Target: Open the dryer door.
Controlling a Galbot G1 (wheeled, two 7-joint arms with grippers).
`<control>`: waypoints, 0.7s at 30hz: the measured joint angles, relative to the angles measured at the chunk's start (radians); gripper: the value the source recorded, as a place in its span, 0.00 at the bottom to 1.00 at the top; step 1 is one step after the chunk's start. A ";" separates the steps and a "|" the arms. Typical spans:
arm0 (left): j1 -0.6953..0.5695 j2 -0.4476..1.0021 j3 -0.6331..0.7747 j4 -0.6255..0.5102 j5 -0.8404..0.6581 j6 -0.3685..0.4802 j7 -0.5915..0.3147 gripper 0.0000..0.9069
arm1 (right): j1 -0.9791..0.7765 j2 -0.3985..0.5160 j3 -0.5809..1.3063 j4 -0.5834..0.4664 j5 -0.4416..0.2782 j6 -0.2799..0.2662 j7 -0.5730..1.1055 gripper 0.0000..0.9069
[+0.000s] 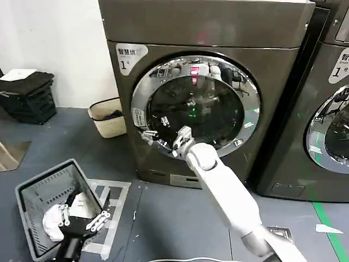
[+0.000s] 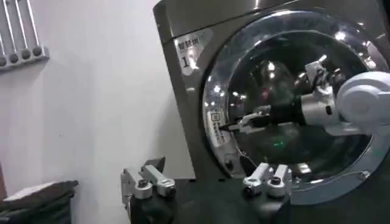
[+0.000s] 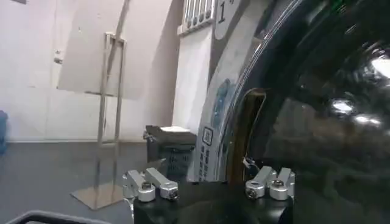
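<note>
Chrome rings the dryer door (image 1: 194, 106) on the front of the bronze-grey machine (image 1: 207, 24); the right tool (image 1: 148, 134) reaches to the left edge of this ring, fingers (image 2: 244, 125) apart, close to the rim, and contact I cannot tell; the door looks still shut there; the left tool (image 1: 82, 218) hangs low over a grey basket (image 1: 32, 191) on the floor, fingers spread, holding nothing; white cloth (image 1: 52, 218) lies in the basket; a beige bin (image 1: 109, 117) stands beside the machine.

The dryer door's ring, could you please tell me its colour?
Shiny chrome silver around dark glass on the dryer door, clearest in the head view.
</note>
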 joint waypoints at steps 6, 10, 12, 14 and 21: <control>0.001 0.001 0.000 -0.001 -0.001 0.000 0.000 1.00 | 0.016 0.012 -0.008 -0.027 0.000 0.004 -0.014 1.00; 0.001 0.001 -0.001 -0.001 -0.001 0.000 0.000 1.00 | 0.027 0.021 -0.015 -0.048 0.000 0.012 -0.023 1.00; 0.001 0.001 -0.001 0.000 -0.001 0.000 0.000 1.00 | 0.035 0.024 -0.020 -0.059 0.000 0.015 -0.032 1.00; 0.001 0.001 -0.001 0.000 -0.001 0.000 0.000 1.00 | 0.042 0.025 -0.026 -0.069 0.000 0.018 -0.044 1.00; 0.002 0.001 -0.002 0.001 -0.001 0.000 0.000 1.00 | 0.050 0.026 -0.038 -0.083 0.004 0.022 -0.081 1.00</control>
